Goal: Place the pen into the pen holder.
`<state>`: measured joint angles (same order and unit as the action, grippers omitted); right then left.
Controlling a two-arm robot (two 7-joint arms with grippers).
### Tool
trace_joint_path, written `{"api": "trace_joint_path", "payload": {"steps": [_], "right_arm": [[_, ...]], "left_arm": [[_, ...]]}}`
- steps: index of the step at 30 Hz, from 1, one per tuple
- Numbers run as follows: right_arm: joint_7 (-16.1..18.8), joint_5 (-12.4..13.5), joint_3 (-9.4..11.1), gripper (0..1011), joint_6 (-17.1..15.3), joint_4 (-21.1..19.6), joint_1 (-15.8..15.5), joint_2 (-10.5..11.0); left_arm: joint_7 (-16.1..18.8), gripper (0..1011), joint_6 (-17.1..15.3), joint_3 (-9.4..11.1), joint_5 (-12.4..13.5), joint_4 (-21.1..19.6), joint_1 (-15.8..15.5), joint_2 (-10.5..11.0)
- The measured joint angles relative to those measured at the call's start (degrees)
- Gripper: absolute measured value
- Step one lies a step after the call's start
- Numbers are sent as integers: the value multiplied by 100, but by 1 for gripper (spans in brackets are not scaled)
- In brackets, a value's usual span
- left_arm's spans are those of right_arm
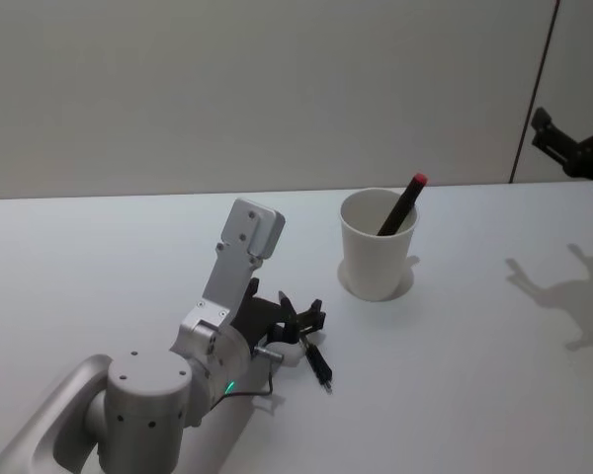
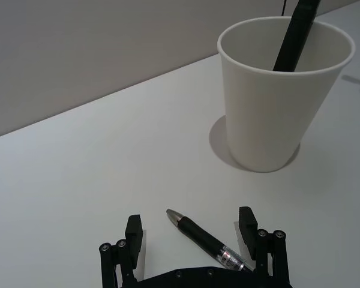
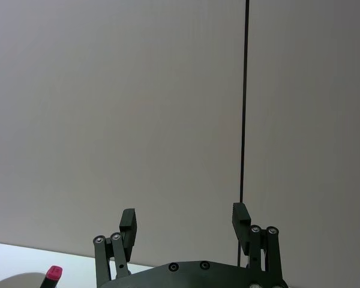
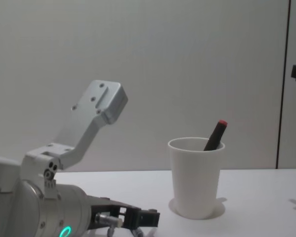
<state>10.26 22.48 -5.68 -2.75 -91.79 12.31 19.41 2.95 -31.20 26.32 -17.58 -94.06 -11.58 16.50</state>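
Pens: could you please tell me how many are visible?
2. One black pen lies on the table within the open left gripper; one red-capped pen leans inside the pen holder.

Pretty clearly a robotics lab or test room, going by what's seen. A plain white bench (image 1: 99, 257) is set against a bare, pale wall (image 1: 227, 89), which is broken by one thin dark vertical seam (image 1: 536, 89) over on the right. A white paper cup is stood on the bench as the pen holder (image 1: 378, 259). A grey metal left arm (image 1: 232, 286) with a small green status light (image 1: 229, 386) is stretched over the bench.
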Motion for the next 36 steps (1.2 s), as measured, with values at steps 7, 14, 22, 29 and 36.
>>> {"api": "trace_joint_path", "payload": {"steps": [7,14,22,29,36], "right_arm": [[0,0,0,1002,0,0,0,0],[0,0,0,1002,0,0,0,0],[0,0,0,1002,0,0,0,0],[0,0,0,1002,0,0,0,0],[0,0,0,1002,0,0,0,0]], "left_arm": [[-123,1001,-91,12,117,49,-7,-9],[-208,1001,-137,38,257,83,-7,-22],[-273,1001,-123,51,385,108,0,-43],[-306,988,-110,60,440,121,5,-52],[-337,847,-107,77,465,128,9,-57]]}}
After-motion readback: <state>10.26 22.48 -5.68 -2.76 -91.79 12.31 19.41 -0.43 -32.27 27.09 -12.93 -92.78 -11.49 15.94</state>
